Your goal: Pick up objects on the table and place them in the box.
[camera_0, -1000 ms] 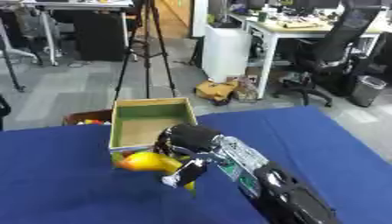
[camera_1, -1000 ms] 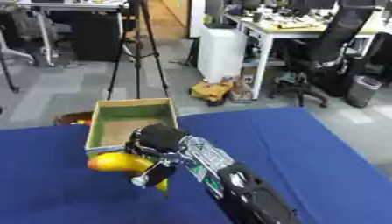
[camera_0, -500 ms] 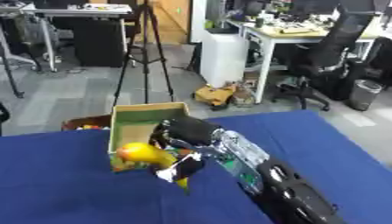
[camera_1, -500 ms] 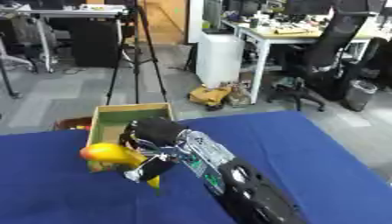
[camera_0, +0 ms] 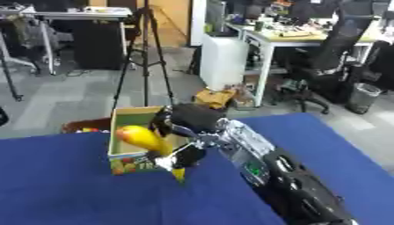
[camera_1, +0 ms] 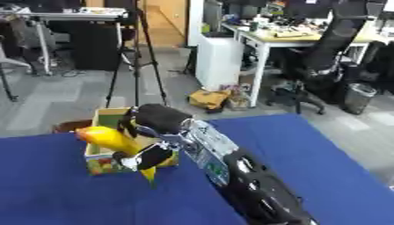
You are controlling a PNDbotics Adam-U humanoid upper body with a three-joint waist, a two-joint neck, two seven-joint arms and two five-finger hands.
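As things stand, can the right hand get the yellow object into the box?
Probably yes. The right hand holds the yellow object raised at the box opening's near edge, and nothing shows between them; the open top faces up.

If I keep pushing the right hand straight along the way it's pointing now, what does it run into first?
Most likely the box. The right hand, curled around the yellow object, reaches away from the robot with the box directly ahead. The object seems to overlap the box's near wall, but depth is unclear; it may pass above the rim.

Grey-floored office: desks, tripod
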